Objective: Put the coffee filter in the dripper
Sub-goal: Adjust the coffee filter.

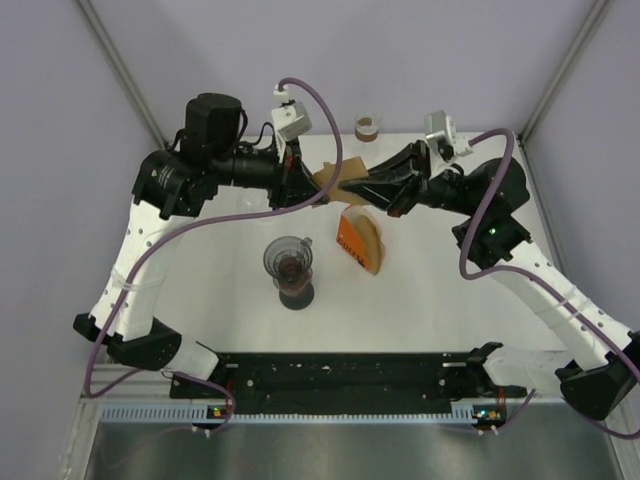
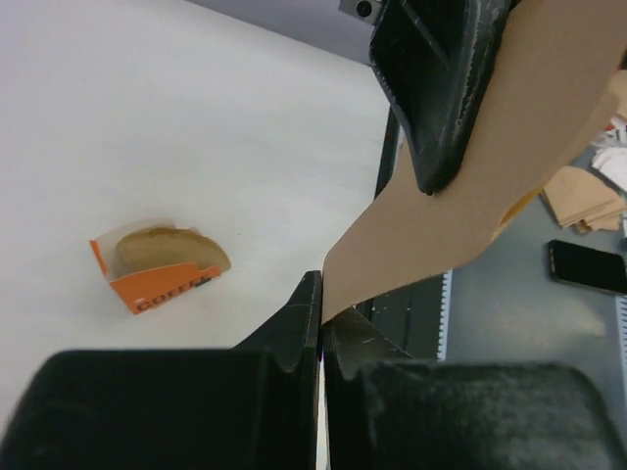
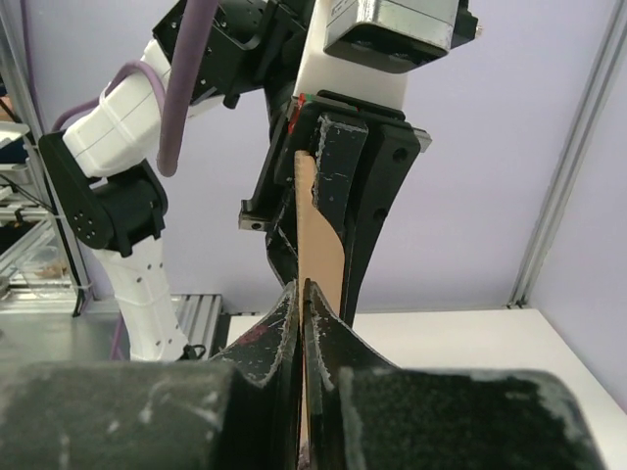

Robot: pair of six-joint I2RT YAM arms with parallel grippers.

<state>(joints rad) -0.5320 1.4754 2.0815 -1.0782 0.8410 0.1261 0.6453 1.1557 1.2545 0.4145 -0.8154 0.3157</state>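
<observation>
Brown paper coffee filter (image 2: pixel 460 225), folded flat, is hanging in the air between both claws. The left claw (image 2: pixel 321 299) is pinching its lower corner and the right claw (image 3: pixel 302 294) is clamping the opposite edge, likely to pull it open. The dark translucent cone dripper (image 1: pixel 290 262) is waiting below the claws, beside the orange cardboard filter box (image 1: pixel 358 243).

table (image 1: pixel 200 300): white, bare surface | orange carton (image 1: pixel 358 243): just 3 o'clock of table centre, open-topped, dark lettering on its side | small brownish cup (image 1: pixel 368 127): 12 o'clock, far edge | dark phone (image 2: pixel 588 266): off the table, lying flat
</observation>
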